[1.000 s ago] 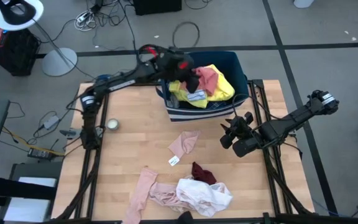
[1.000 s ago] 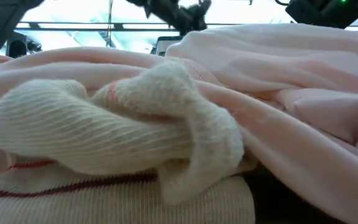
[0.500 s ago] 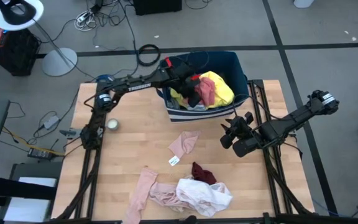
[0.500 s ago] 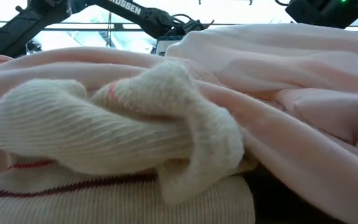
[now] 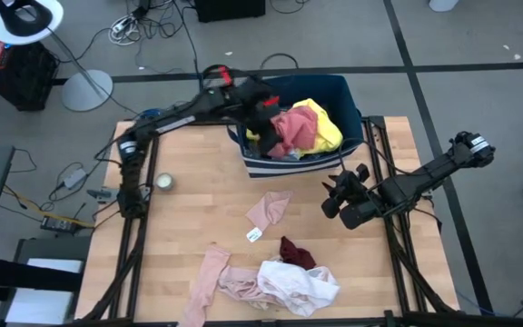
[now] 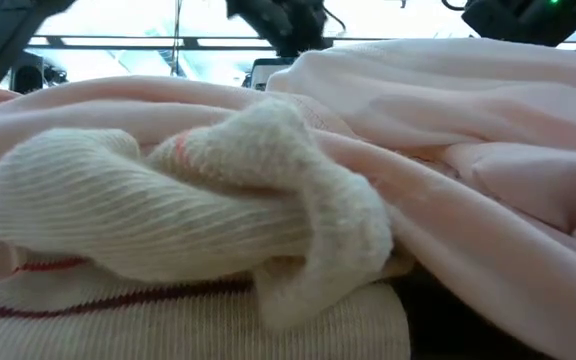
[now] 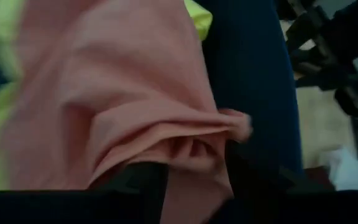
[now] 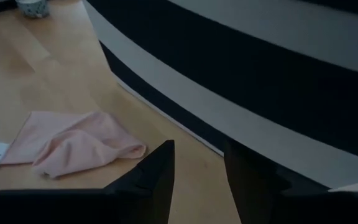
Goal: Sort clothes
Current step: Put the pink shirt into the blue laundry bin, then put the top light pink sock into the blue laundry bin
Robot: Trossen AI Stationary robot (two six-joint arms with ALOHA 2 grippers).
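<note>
High view shows the left end effector (image 5: 269, 123) reaching over the near-left part of the navy bin (image 5: 352, 109), its fingers part open around a salmon garment (image 5: 293, 127). Left wrist view confirms it: the two dark fingers (image 7: 142, 177) stand apart around a bunched fold of the salmon garment (image 7: 135, 93), with the bin's dark blue inner wall (image 7: 247, 81) just beside them. Around that cloth, still inside the bin, lies a bright yellow garment (image 5: 320, 123), touching the salmon one on its far side.

Right end effector (image 5: 343, 204) hangs over the tabletop (image 5: 180, 218) just in front of the bin's striped wall (image 8: 241, 81), its fingers (image 8: 157, 168) a narrow gap apart with nothing between them. Out from it, toward the tabletop's middle, a small pale pink cloth (image 5: 269, 209) lies flat with a white tag (image 5: 254, 234) just beside it. Nearer the front edge sit a maroon garment (image 5: 296, 252) and, touching it, a heap of white and pale pink clothes (image 5: 289, 283); a long pink piece (image 5: 207, 282) trails from that heap. Low view is filled by this heap (image 6: 268, 200)
</note>
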